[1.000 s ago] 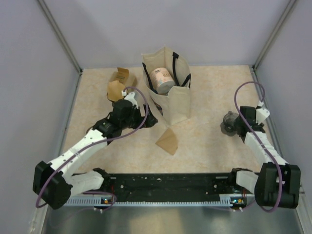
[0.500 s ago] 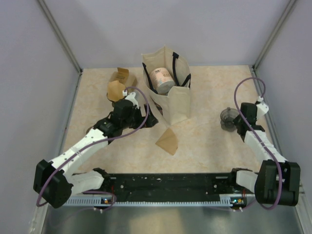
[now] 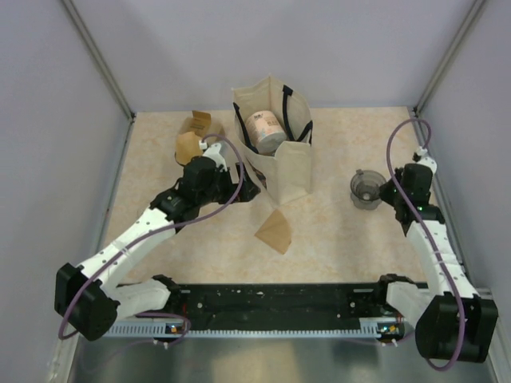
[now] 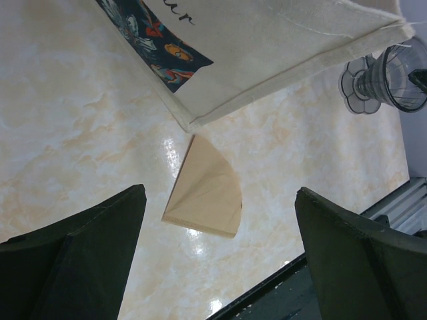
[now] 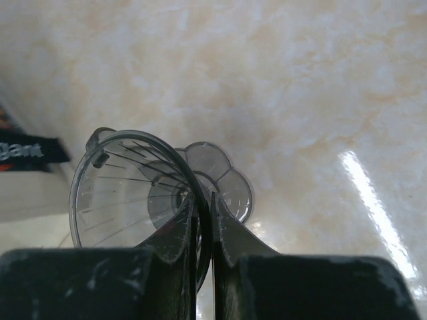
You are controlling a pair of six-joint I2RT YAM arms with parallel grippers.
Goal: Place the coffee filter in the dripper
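The coffee filter (image 3: 275, 231) is a brown paper cone lying flat on the table, in front of the tote bag; the left wrist view has this filter (image 4: 207, 187) between and beyond my fingers. My left gripper (image 3: 239, 189) (image 4: 220, 189) hovers above it, open wide and empty. The dripper (image 3: 365, 189) (image 5: 133, 193) is clear plastic with a scalloped base, seen tilted in the right wrist view. My right gripper (image 3: 385, 194) (image 5: 203, 195) is shut on the dripper's rim, one finger inside the cone and one outside. The dripper (image 4: 393, 67) also shows far off in the left wrist view.
A cream tote bag (image 3: 279, 159) (image 4: 267, 40) stands mid-table with a can (image 3: 263, 128) inside. A torn brown cardboard pack (image 3: 192, 137) sits at the back left. Grey walls close in three sides, and a black rail (image 3: 279, 299) runs along the near edge.
My right gripper has shut on the dripper's rim and shifted it a little left and farther back. The left arm has edged slightly farther back, still open.
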